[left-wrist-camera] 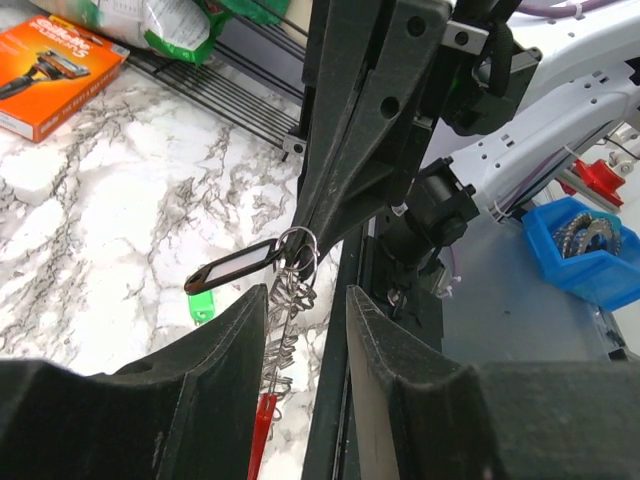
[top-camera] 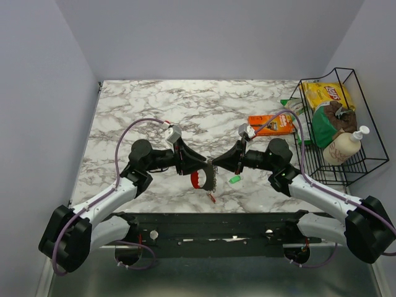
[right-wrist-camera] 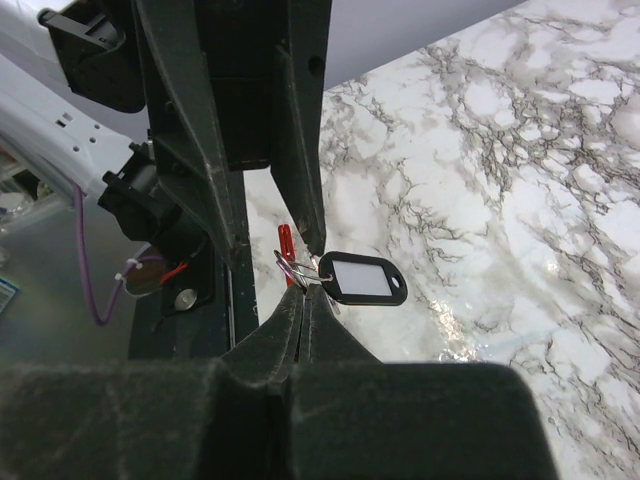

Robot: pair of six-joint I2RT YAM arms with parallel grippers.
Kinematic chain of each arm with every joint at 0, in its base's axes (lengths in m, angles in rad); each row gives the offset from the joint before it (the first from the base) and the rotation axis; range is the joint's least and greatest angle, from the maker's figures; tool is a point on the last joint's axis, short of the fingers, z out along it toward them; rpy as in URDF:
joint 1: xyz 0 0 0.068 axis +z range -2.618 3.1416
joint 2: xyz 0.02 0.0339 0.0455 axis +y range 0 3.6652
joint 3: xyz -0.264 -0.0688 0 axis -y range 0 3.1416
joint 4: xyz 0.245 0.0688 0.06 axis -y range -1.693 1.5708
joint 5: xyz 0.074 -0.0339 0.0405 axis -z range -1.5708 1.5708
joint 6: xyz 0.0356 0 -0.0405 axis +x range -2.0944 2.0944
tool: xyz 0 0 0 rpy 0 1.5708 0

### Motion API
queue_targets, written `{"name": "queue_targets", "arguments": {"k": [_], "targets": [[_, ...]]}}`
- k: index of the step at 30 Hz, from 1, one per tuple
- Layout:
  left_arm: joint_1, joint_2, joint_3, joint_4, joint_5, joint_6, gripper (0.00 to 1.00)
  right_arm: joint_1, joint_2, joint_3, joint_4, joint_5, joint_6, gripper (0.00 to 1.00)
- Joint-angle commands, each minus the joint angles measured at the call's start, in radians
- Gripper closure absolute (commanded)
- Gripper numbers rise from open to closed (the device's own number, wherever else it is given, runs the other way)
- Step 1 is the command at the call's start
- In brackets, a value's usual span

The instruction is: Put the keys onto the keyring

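The table is white marble veined in grey and black. The keyring is silvery, its tag black with a white window; one key has a red head, another key a green one. The packet is orange, the cables purple, the bin blue, the rack black, the chip bag yellow.

Keyring and black tag at right jaws' tip, beyond parted left jaws.
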Motion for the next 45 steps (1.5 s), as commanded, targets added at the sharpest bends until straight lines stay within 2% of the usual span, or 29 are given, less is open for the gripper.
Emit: {"name": "queue_targets", "arguments": {"k": [1,5,15,28,39,40,41,45], "targets": [[-0.006,-0.040,0.028,0.002,-0.028,0.019,0.56,0.004,-0.019,0.028,0.012,0.020,-0.005,1.00],[-0.006,-0.029,0.040,-0.030,-0.008,0.035,0.66,0.004,-0.022,0.026,0.010,0.023,-0.006,1.00],[-0.018,0.007,0.074,-0.048,0.012,0.050,0.67,0.005,-0.023,0.028,0.004,0.025,-0.009,1.00],[-0.052,0.021,0.100,-0.140,0.008,0.123,0.79,0.004,-0.022,0.028,0.002,0.028,-0.011,1.00],[-0.075,0.029,0.122,-0.260,-0.032,0.206,0.80,0.004,-0.028,0.026,0.002,0.031,-0.011,1.00],[-0.077,0.029,0.122,-0.268,-0.034,0.211,0.78,0.004,-0.028,0.025,0.002,0.029,-0.011,1.00],[-0.077,0.020,0.122,-0.275,-0.046,0.217,0.71,0.004,-0.027,0.026,0.001,0.029,-0.011,1.00],[-0.077,-0.003,0.116,-0.297,-0.061,0.231,0.67,0.004,-0.028,0.025,0.002,0.029,-0.011,1.00]]}}
